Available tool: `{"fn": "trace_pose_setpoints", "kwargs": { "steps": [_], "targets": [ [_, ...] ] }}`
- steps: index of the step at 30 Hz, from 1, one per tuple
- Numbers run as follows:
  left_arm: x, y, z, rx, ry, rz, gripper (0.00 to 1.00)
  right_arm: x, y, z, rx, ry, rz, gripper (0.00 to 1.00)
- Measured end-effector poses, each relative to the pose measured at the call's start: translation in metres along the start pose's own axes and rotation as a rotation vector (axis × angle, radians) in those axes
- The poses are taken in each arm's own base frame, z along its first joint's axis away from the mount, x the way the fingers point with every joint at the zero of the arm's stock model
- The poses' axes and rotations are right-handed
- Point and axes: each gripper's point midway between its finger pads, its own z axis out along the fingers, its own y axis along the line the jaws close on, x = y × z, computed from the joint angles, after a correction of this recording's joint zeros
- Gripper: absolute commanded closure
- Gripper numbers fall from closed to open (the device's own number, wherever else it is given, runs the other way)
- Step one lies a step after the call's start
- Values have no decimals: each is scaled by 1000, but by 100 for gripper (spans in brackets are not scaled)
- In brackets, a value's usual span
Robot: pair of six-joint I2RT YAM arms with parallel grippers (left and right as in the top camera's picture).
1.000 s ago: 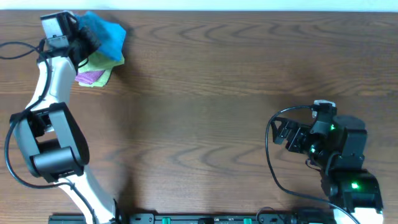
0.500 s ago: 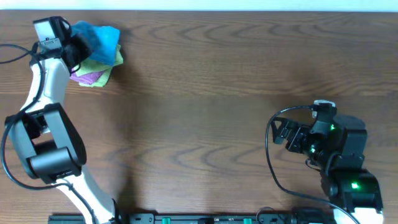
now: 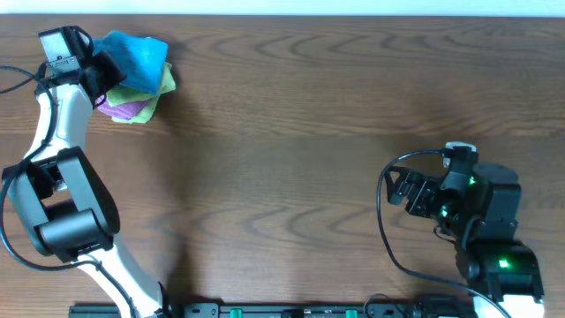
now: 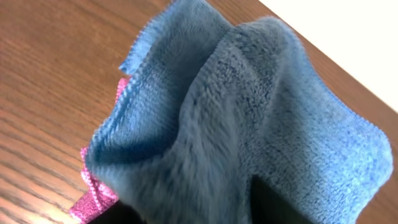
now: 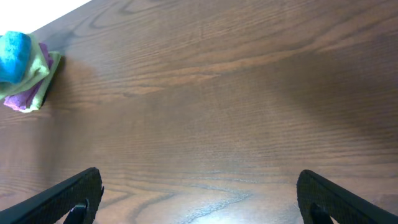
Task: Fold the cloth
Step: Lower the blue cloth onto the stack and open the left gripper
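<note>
Overhead: the cloth [image 3: 137, 55] bunched at the left fingers [image 3: 103, 66], atop other cloths [image 3: 132, 109]; left wrist: limp, light terry draping just ahead, fingers hidden but opening, hemmed corner [image 4: 124, 64] likely the better hold; right wrist: right fingers [image 5: 81, 190] spread, empty, cloth well apart.

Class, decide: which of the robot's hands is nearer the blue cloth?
Left. The left hand is at the blue cloth, by the far edge of the table; the right hand sits far across it.

The right gripper [image 5: 202, 196] had its fingers spread wide over the wooden table [image 5: 236, 106]. Way off from it, near the table's edge, the cloth [image 5: 13, 48] sat bunched atop a light green cloth [image 5: 45, 70] and a purple cloth [image 5: 25, 99].
</note>
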Motion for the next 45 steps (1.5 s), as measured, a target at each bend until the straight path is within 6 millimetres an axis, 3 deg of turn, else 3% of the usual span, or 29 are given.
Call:
{"fn": "trace_pose_setpoints", "kwargs": {
  "steps": [5, 13, 22, 31, 40, 45],
  "targets": [
    [-1, 2, 0, -7, -2, 13, 3, 0, 0, 0, 0, 0, 0, 1],
    [-3, 16, -2, -29, -1, -7, 5, 0, 0, 0, 0, 0, 0, 1],
    [9, 24, -8, -54, 56, -18, 5, 0, 0, 0, 0, 0, 0, 1],
    [-10, 6, -72, -38, 8, 19, 5, 0, 0, 0, 0, 0, 0, 1],
    [37, 9, -90, -83, 196, 41, 5, 0, 0, 0, 0, 0, 0, 1],
    [64, -29, -106, -48, 261, 141, 5, 0, 0, 0, 0, 0, 0, 1]
  ]
}}
